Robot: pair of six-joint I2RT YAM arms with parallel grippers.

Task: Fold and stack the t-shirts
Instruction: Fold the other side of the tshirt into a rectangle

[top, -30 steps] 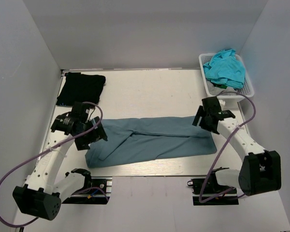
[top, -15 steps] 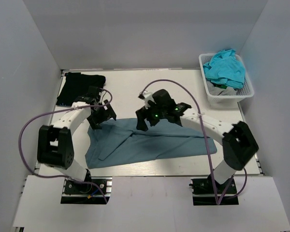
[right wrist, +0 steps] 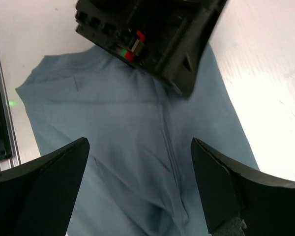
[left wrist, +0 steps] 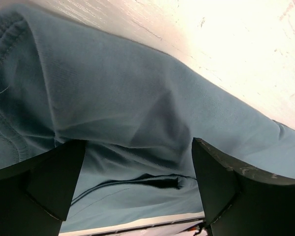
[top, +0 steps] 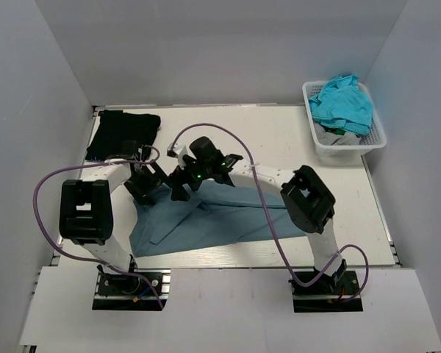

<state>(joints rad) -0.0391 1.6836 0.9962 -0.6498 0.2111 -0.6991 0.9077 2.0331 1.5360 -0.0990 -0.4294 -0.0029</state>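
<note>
**Condition.** The slate-blue t-shirt [top: 235, 220] is found lying lengthwise across the middle of the table [top: 264, 140], partly folded and creased at its left end. The left gripper [top: 148, 185] and right gripper [top: 182, 187] are both held empty with jaws spread wide, close together over the shirt's far left edge. The black t-shirt [top: 123, 134] is lying folded at the far left corner.

**Recommendation.** The edge is best pinched at two separated points, with both cloth layers taken, and carried over evenly so that no wrinkles are trapped.
</note>
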